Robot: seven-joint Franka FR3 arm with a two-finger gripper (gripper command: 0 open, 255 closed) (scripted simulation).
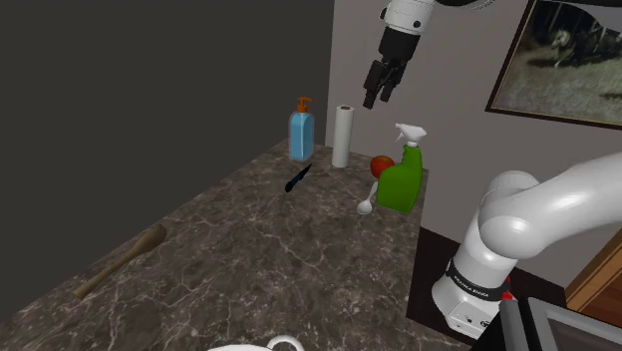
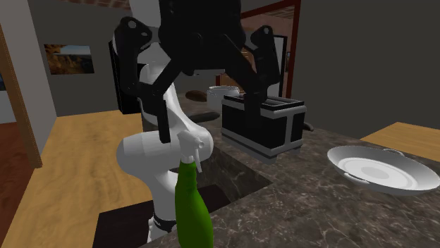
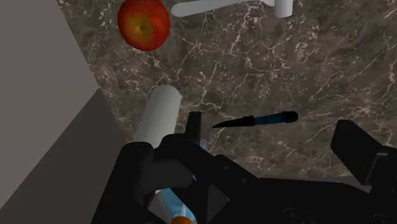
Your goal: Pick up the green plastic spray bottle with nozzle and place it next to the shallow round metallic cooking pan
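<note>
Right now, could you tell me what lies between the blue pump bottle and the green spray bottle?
The shoulder view shows a white roll and a red apple between the blue pump bottle and the green spray bottle.

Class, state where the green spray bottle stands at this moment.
In the shoulder view the green spray bottle stands upright near the counter's right edge, just right of the red apple and white spoon.

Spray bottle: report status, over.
Gripper open, empty, high above the counter. Green spray bottle upright near the counter edge, not yet gripped. Red apple and white spoon close beside its base.
</note>
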